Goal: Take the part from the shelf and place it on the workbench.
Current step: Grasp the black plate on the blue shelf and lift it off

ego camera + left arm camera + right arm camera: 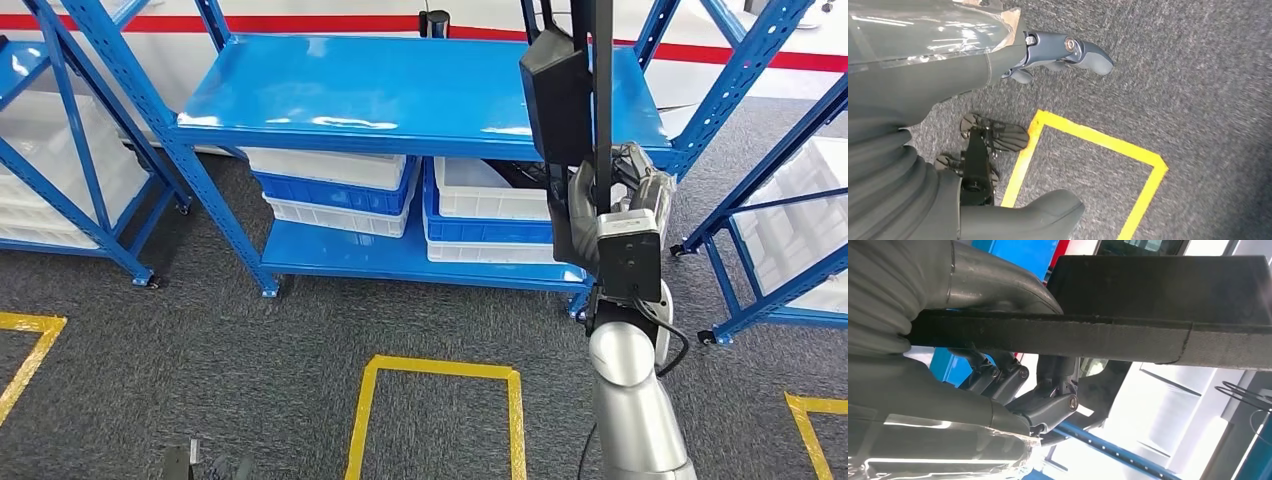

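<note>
The right hand [610,205] holds the part [562,95] up in front of the shelf [400,95], above the right end of its top board. The part is a black piece: a flat boxy head on a long, thin bar. In the right wrist view the fingers [1048,405] curl under the bar [1058,337] and the thumb lies over it, so the bar is clamped between them. The part looks rigid and fairly light, with a matte, rough surface that should not slip easily. Its head sits just above the grasp, so the hold is already close to the head. The left hand [1068,52] hangs over the carpet, fingers loosely apart, holding nothing.
</note>
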Robot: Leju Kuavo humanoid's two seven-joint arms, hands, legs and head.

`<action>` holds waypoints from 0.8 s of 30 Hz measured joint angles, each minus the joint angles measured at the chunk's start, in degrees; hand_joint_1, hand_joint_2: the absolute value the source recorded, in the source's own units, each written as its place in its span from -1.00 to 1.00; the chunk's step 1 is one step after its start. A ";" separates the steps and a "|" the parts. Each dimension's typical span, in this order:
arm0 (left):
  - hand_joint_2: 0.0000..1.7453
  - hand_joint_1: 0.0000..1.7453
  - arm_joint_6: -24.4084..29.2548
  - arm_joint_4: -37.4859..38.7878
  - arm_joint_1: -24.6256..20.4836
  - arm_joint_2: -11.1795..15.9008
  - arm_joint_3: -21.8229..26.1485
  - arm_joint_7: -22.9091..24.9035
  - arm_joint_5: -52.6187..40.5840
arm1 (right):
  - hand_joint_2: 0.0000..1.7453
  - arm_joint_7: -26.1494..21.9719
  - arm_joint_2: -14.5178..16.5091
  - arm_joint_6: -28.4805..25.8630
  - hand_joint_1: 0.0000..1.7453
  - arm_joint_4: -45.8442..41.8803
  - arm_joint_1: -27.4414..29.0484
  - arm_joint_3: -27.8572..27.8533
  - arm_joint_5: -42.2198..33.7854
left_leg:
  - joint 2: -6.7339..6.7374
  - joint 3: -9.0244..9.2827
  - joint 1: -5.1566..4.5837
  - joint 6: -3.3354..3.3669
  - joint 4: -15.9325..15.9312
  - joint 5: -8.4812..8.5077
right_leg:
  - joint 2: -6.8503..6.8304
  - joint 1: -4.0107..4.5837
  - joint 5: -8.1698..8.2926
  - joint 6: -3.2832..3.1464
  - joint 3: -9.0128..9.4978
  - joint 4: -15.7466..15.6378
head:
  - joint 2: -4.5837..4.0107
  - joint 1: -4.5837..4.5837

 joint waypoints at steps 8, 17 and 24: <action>1.00 -1.00 -0.54 -0.02 0.80 0.49 0.57 -0.25 0.03 | 1.00 2.08 -0.42 1.13 1.00 -3.04 0.51 -0.06 0.24 | -0.26 -4.93 0.60 -1.90 17.30 -11.74 | -0.31 -0.70 3.71 -3.00 -4.29 0.31 | 0.00 -0.57; 1.00 -1.00 -0.51 -0.23 0.89 0.86 0.89 0.20 -0.54 | 1.00 3.39 -0.97 2.19 1.00 -3.42 -1.94 -0.45 -0.21 | -0.30 8.72 0.02 0.15 -1.07 -7.16 | -0.35 -0.29 7.70 -0.39 -7.43 0.23 | 0.00 -0.44; 1.00 -1.00 -0.34 -0.31 0.87 0.80 0.90 0.85 -1.31 | 1.00 2.79 -2.25 3.08 1.00 0.63 -5.47 -1.26 -2.79 | 0.17 2.79 -0.09 1.97 -1.04 -2.09 | -0.19 -0.16 -2.49 -0.45 -12.26 18.17 | 0.00 0.28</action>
